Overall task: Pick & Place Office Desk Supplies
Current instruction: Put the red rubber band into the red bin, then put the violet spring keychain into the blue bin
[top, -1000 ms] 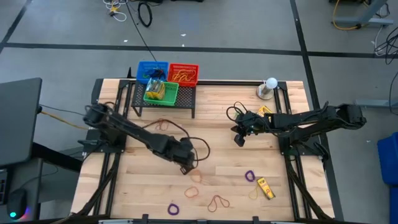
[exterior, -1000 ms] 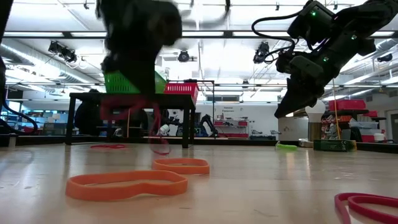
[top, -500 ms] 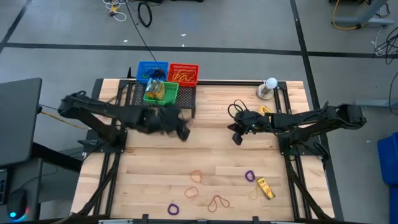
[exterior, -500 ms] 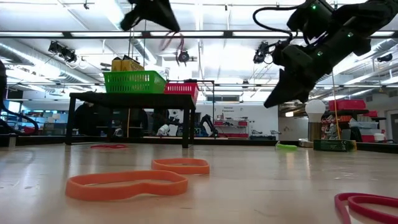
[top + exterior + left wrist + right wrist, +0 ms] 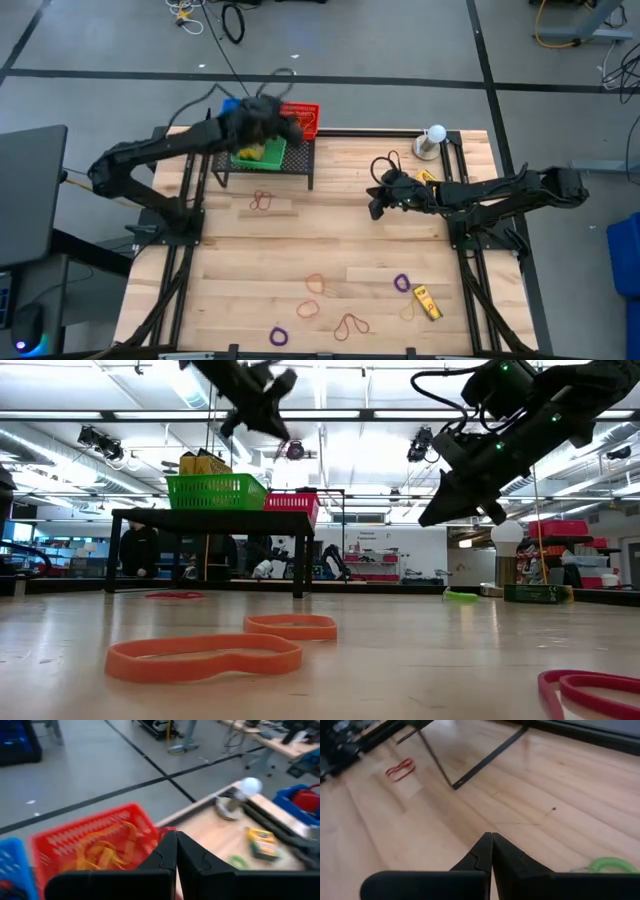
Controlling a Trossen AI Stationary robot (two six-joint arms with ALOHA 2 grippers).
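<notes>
My left tool [image 5: 283,128] hangs over the far-left rack, just above the red basket [image 5: 300,117], its two fingers pressed together on a red rubber band. In the left wrist view the red basket [image 5: 95,842] holds a tangle of orange and yellow rubber bands [image 5: 107,851]. Beside it sit a blue basket [image 5: 232,108] and a green basket [image 5: 262,152]. My right tool [image 5: 376,208] hovers above the middle of the bench [image 5: 350,240], right of the rack, fingers also pressed together and pinching nothing. A red rubber band [image 5: 262,201] lies on the bench just near of the rack. Along the near edge lie more loops: a brown one [image 5: 315,284], an orange one [image 5: 307,309], a purple one [image 5: 279,335], another purple one [image 5: 402,283], and a brown pair [image 5: 350,324]. A yellow crayon box [image 5: 428,302] lies near right, apart from the loops.
</notes>
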